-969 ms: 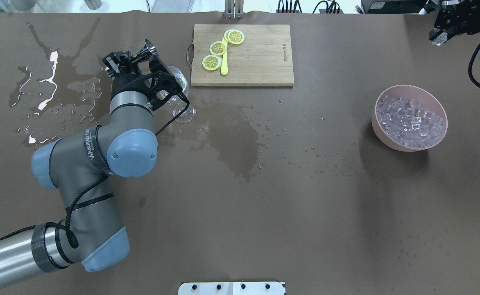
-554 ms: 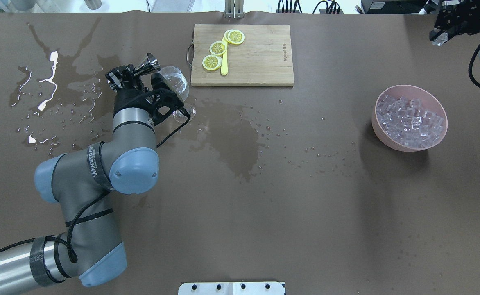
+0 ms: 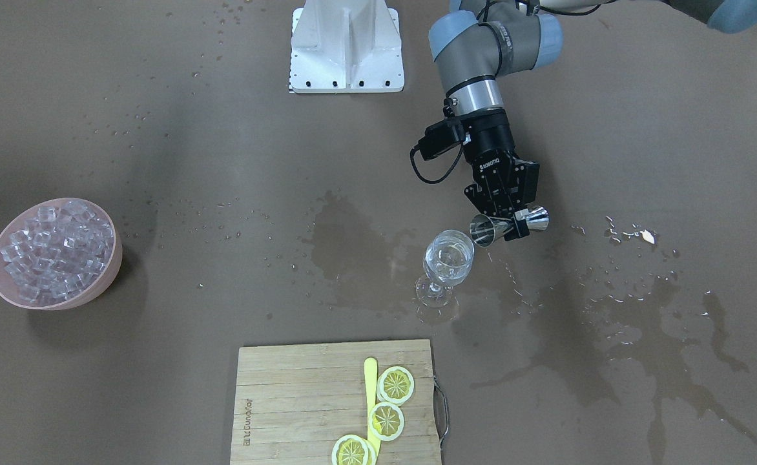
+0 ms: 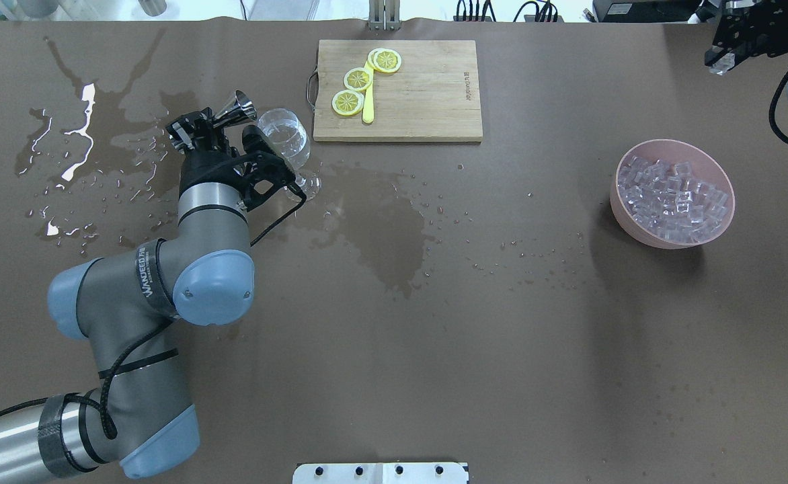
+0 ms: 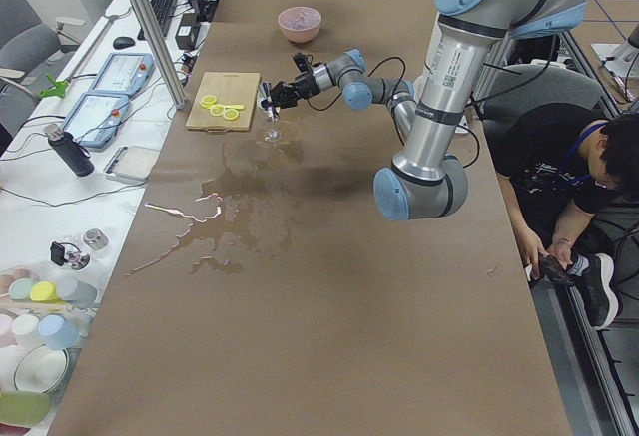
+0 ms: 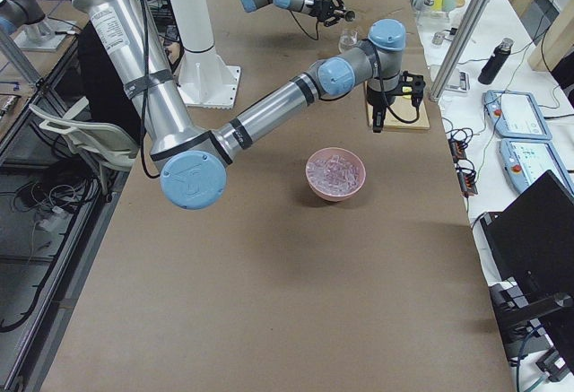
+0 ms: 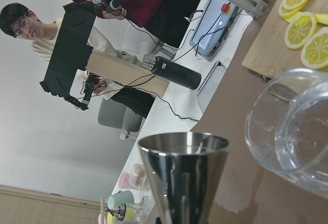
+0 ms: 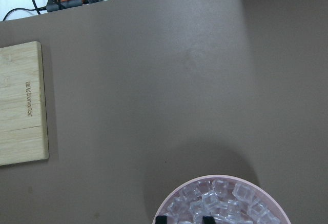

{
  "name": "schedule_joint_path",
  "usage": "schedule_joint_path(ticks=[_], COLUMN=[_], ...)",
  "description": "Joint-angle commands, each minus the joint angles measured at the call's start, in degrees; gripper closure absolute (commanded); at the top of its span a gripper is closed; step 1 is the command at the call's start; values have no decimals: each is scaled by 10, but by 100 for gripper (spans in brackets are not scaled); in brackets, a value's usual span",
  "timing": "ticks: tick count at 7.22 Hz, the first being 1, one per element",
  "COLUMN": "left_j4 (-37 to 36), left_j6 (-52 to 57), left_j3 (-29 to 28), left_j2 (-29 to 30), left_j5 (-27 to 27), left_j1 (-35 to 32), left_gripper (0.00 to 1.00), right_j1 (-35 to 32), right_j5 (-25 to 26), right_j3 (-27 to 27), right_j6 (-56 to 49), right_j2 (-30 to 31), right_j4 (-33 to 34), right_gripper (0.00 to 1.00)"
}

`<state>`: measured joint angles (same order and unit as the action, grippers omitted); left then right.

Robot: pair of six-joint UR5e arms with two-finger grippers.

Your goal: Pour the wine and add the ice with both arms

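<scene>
My left gripper (image 4: 219, 124) (image 3: 506, 216) is shut on a small steel jigger (image 4: 237, 107) (image 3: 511, 226) (image 7: 184, 178). The jigger is tipped on its side with one mouth at the rim of the wine glass (image 4: 285, 138) (image 3: 448, 258) (image 7: 292, 126). The glass stands upright with a little clear wine in its bowl. The ice (image 4: 675, 195) (image 3: 55, 252) (image 8: 220, 206) fills a pink bowl (image 4: 619, 205) at the right. My right gripper (image 4: 722, 62) (image 8: 184, 219) hangs high over the bowl's far side, with what looks like one ice cube between its fingertips.
A wooden cutting board (image 4: 421, 94) with lemon slices (image 4: 357, 79) and a yellow knife lies behind the glass. Wet patches (image 4: 380, 228) and puddles (image 4: 78, 141) cover the brown table. A white mounting base (image 3: 346, 45) stands at the robot's edge.
My left gripper has moved slightly toward the robot with the jigger, staying at the wine glass. The right gripper has not moved.
</scene>
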<state>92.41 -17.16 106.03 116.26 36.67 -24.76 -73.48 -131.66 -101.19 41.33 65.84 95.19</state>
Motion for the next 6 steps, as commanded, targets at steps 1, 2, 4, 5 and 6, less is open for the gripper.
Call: schedule_joint_path(ticks=[1, 2, 4, 5, 6], left_j4=[-41, -51, -65, -65, -65], left_j6=[12, 17, 18, 25, 33], left_j3=[13, 13, 8, 9, 10], left_j2=[7, 16, 23, 23, 23], left_j5=[0, 0, 0, 0, 0], left_j1=[1, 3, 4, 3, 3], left_gripper=[75, 75, 75, 75, 75], right_j1=[0, 0, 0, 0, 0], right_j5=[0, 0, 0, -1, 0], right_j3=[0, 0, 0, 0, 0], right_j6=[2, 2, 2, 2, 2], right_j2=[-1, -2, -2, -3, -3], right_j4=[0, 0, 0, 0, 0], right_gripper=[100, 100, 100, 100, 100])
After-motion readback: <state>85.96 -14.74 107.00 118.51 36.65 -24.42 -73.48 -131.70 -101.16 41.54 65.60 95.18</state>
